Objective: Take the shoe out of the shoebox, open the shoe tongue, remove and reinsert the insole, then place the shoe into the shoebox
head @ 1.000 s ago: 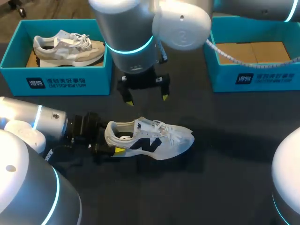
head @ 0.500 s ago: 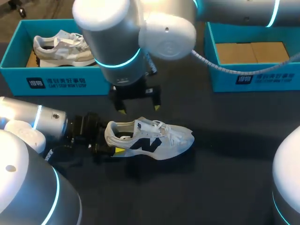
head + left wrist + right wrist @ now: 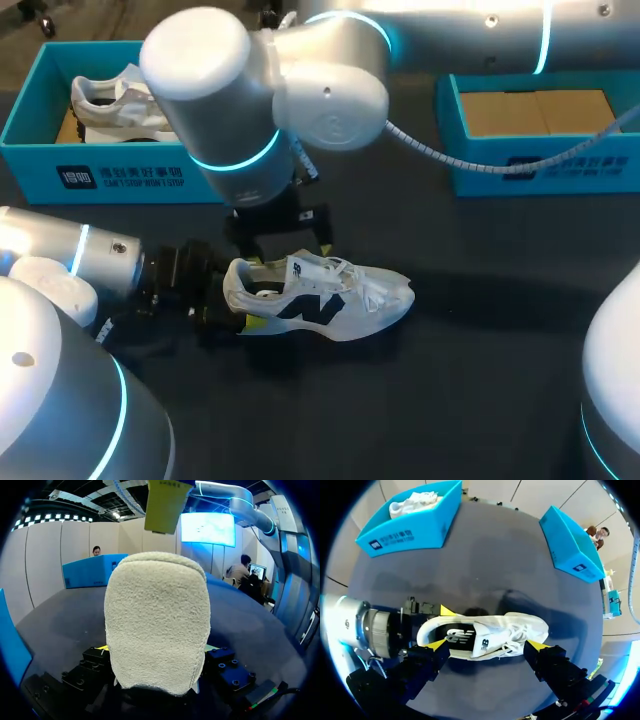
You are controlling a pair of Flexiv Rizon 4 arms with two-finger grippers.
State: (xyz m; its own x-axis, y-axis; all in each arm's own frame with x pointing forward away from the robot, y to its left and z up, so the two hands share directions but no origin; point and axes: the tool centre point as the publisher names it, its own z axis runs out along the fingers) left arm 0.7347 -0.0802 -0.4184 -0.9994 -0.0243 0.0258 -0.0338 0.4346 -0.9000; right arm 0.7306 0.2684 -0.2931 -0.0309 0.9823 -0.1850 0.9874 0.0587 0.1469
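A white shoe (image 3: 330,298) with a dark side logo stands upright on the dark table, toe to the right. My left gripper (image 3: 240,306) is shut on its heel, one yellow tip on each side. The heel (image 3: 157,625) fills the left wrist view, pressed between the fingers. My right gripper (image 3: 288,256) hangs open just above the shoe's collar, its tips apart along the shoe's length. From the right wrist, the shoe (image 3: 490,632) lies below and between the open right gripper (image 3: 487,645). One right fingertip (image 3: 165,502) shows above the heel.
A blue shoebox (image 3: 120,172) at the back left holds a second, beige-and-white shoe (image 3: 110,100). Another blue shoebox (image 3: 545,165) at the back right shows only its cardboard floor. My right arm's big elbow (image 3: 240,90) hangs over the table's middle.
My right arm has swung left and come down, bringing its open gripper from behind the shoe to just over the collar. The left gripper and the shoe have not moved.
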